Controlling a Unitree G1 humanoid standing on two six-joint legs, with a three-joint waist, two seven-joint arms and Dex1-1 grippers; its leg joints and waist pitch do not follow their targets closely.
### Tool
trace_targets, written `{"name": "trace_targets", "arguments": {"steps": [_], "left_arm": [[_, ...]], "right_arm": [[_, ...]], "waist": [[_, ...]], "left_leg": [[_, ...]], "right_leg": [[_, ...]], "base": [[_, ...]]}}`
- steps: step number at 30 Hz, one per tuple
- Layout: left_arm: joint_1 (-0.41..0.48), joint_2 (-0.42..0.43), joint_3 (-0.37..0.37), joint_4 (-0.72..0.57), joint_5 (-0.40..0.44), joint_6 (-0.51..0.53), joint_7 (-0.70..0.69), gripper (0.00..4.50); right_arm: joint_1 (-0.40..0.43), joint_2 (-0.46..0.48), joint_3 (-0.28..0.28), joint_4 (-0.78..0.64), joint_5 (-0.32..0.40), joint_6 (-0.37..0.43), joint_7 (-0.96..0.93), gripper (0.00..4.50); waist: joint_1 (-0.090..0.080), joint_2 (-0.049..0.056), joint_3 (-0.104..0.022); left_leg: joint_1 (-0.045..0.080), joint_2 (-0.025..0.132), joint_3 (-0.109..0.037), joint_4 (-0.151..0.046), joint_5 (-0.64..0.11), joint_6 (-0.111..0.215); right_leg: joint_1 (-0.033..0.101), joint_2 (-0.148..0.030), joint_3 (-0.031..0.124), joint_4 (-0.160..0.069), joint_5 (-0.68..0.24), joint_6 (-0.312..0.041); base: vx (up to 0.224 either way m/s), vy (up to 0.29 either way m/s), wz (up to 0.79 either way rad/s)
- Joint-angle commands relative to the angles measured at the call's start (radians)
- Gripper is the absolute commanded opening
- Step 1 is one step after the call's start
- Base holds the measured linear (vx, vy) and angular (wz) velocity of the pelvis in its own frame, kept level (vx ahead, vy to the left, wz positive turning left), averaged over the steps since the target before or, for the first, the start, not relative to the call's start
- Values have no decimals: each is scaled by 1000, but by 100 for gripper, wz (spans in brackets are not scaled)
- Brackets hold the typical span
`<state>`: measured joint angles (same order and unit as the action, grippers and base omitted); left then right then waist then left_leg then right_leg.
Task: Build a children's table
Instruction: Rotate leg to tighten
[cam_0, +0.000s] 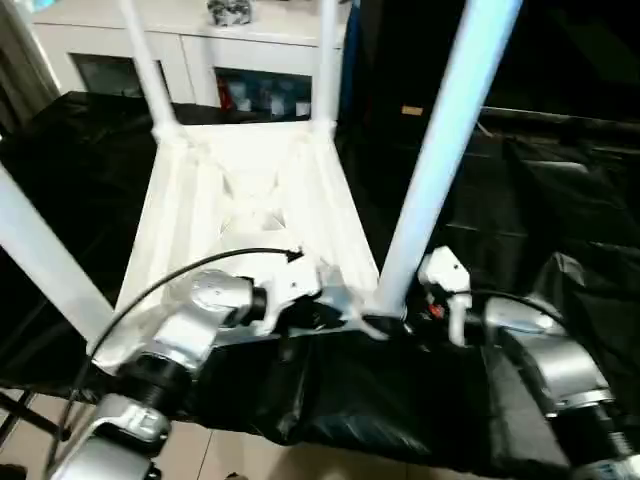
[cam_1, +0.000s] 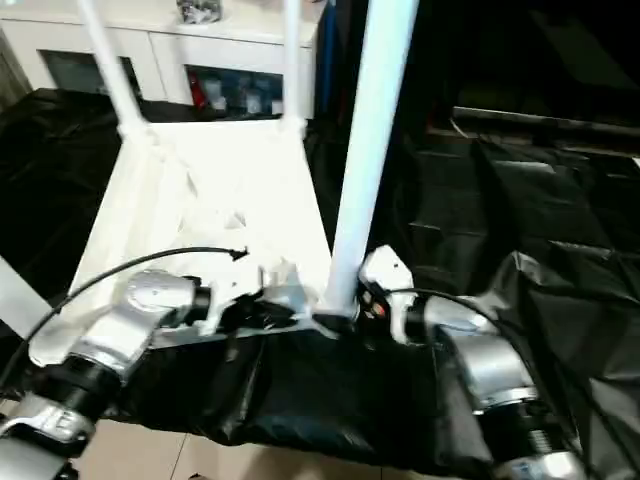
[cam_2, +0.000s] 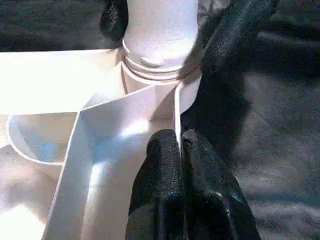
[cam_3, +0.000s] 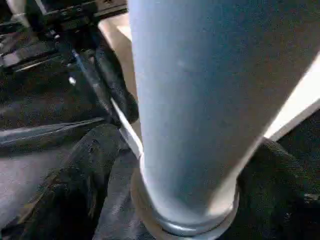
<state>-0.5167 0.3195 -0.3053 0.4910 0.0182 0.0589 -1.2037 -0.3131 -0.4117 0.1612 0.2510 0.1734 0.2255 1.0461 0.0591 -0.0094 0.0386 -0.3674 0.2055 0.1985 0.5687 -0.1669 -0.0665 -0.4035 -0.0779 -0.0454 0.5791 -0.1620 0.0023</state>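
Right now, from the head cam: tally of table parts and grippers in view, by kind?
Table top, upside down: 1
Legs standing in corner sockets: 4, far left, far right, near right, near left
Grippers: 2, left gripper, right gripper
Total: 7

L arm: silver forearm enters from 7 o'clock, reaches toward centre. L gripper (cam_2: 180, 145) closed, both black fingers (cam_2: 160, 180) pressed together, pinching a thin white rib of the table's rim (cam_2: 177, 112). R arm: silver forearm enters from 5 o'clock, wrist turned inward toward 9 o'clock. R gripper (cam_0: 400, 322) sits at the base of the near leg (cam_0: 440, 150), its fingers (cam_2: 235, 35) spread either side of leg; contact can't be confirmed.
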Motion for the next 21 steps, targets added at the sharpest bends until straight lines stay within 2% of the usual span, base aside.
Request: {"name": "trace_targets", "arguments": {"steps": [1,2,4,13,19,21], "left_arm": [[3,-2,-3,-20,-31,-19,-29,0],[2,5,1,-20,-38,-20,-47,0],[0,10,1,-13,-38,-24,-53,0],[2,14,-6,-13,-43,-26,-65,0],[0,15,-8,-1,-30,-38,-45,0],[-2,-8,-9,15,-6,-41,16,0]], "right_arm": [[-4,-10,4,5,16,1,18,343],[-9,-19,5,5,23,3,36,321],[-14,-23,4,11,23,0,45,311],[-16,-27,17,22,11,-16,58,236],[8,-21,36,6,8,-24,62,211],[31,-3,43,0,9,-22,49,209]], "waist": [[2,-4,-57],[3,-5,-55],[4,-4,-55],[5,-7,-57],[5,-5,-57],[5,-4,-57]], "left_leg": [[15,27,-10,-59,-256,50],[16,27,-10,-60,-267,46],[17,27,-11,-60,-276,39],[14,26,-10,-58,-252,42],[15,26,-11,-58,-255,40],[16,27,-10,-58,-259,39]], "right_leg": [[41,-52,31,-60,-236,-215],[40,-51,31,-62,-257,-211],[39,-52,31,-63,-275,-206],[42,-52,31,-59,-251,-207],[42,-51,31,-60,-249,-207],[41,-51,31,-61,-247,-207]], "base": [[0,0,0],[0,0,0],[0,0,0],[0,0,0],[0,0,0],[0,0,0]]}}
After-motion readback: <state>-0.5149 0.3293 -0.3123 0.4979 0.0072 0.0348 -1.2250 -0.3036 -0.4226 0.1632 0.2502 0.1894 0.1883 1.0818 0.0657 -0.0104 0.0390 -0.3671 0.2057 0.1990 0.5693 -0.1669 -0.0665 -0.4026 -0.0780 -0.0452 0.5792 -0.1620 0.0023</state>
